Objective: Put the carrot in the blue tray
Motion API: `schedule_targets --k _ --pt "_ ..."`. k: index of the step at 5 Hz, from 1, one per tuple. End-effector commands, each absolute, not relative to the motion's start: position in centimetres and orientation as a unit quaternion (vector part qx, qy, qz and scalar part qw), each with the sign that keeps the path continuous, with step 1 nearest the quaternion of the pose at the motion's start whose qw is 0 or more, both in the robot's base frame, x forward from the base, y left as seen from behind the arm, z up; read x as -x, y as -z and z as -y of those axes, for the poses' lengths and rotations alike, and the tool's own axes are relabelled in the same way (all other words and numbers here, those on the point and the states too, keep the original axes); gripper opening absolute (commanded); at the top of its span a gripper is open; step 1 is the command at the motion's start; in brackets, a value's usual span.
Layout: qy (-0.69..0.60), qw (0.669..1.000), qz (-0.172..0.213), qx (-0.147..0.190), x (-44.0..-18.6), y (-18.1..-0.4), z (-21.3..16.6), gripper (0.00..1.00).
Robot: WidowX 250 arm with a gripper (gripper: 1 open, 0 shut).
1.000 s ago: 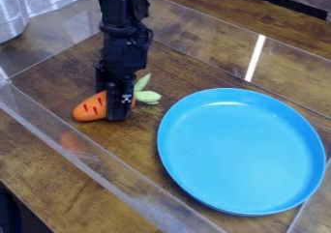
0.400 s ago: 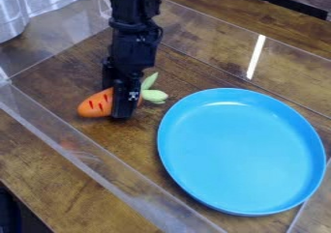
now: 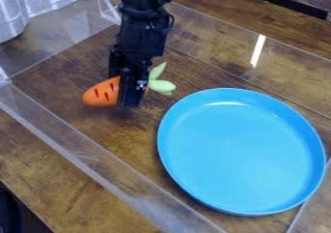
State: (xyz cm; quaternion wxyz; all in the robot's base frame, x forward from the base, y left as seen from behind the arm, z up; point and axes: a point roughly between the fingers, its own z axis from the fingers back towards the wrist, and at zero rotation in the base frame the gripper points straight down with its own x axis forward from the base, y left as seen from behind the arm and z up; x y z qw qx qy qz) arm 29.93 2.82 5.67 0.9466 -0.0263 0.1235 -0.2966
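Since the earlier frame the gripper has risen, carrying the carrot up off the wooden table. Camera view: the fingers pinch the carrot's middle, hiding that part; orange body shows left, pale green leaves right. The blue tray lies just right, rim in full view.

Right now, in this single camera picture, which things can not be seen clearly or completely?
- Middle of the carrot: covered by the tool in the camera view, so the contact of the fingers is not visible.
- Upper part of the arm: cut off by the top edge.
- Carrot's underside: whether it is off the table cannot be told from this angle.
- Right side of the blue tray: its rim nearly meets the right edge.
- Stripe marks on the carrot: too small.
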Motion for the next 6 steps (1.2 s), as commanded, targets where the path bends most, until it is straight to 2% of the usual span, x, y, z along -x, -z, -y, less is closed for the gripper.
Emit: schedule_targets --k 1,4,6 --pt "0.312 0.947 -0.078 -0.001 -31.2 -10.0 -1.7 0.00" --pt "0.341 0.937 -0.070 -0.019 -31.5 -13.8 2.9 0.00" --pt "0.344 0.937 -0.060 -0.028 -30.1 -15.6 6.2 0.00"
